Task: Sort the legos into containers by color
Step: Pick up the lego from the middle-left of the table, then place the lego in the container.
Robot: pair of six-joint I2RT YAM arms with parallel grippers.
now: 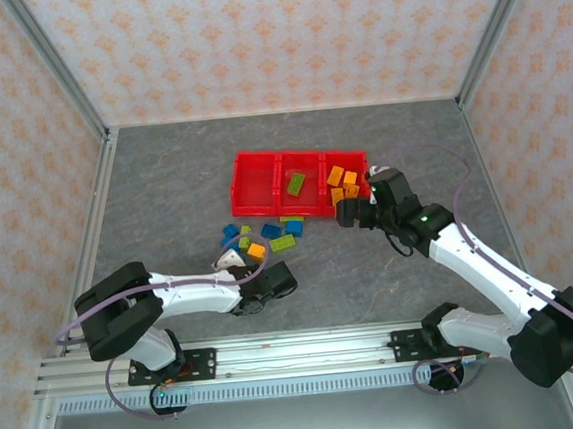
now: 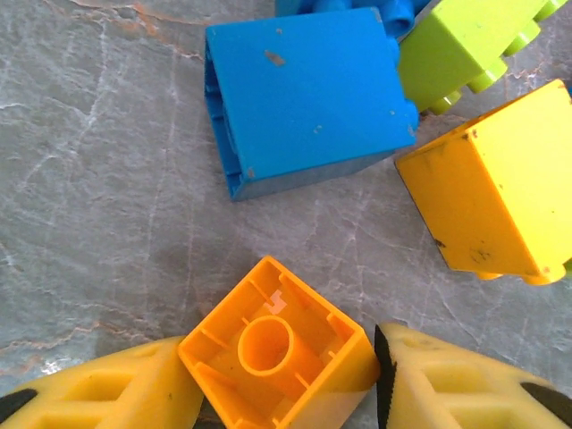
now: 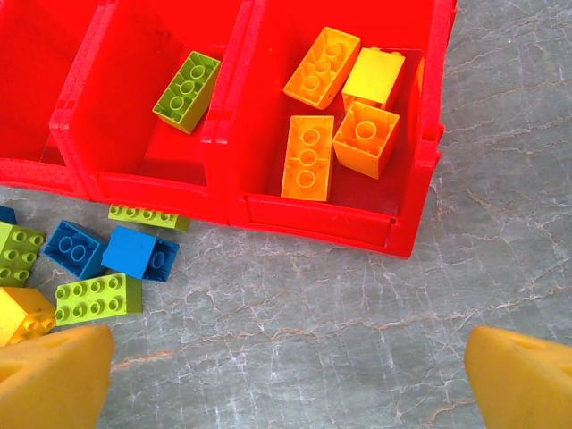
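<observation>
The red three-bin tray (image 1: 261, 201) lies mid-table. Its middle bin holds one lime green brick (image 3: 186, 91); its right bin holds several orange and yellow bricks (image 3: 309, 157). Loose blue, green and orange legos (image 1: 271, 232) are scattered in front of the tray. My left gripper (image 2: 279, 380) is down at the near edge of that pile (image 1: 236, 263), closing on an orange brick (image 2: 268, 344) lying with its hollow underside facing the camera. My right gripper (image 3: 286, 357) hovers open over bare table in front of the right bin (image 1: 351, 214), nothing between its fingers.
Close beyond the orange brick lie a blue brick (image 2: 304, 94), a lime green one (image 2: 469, 45) and a yellow one (image 2: 496, 192). Two blue bricks (image 3: 74, 248) and lime pieces (image 3: 98, 298) sit left of the right gripper. Patterned walls enclose the table.
</observation>
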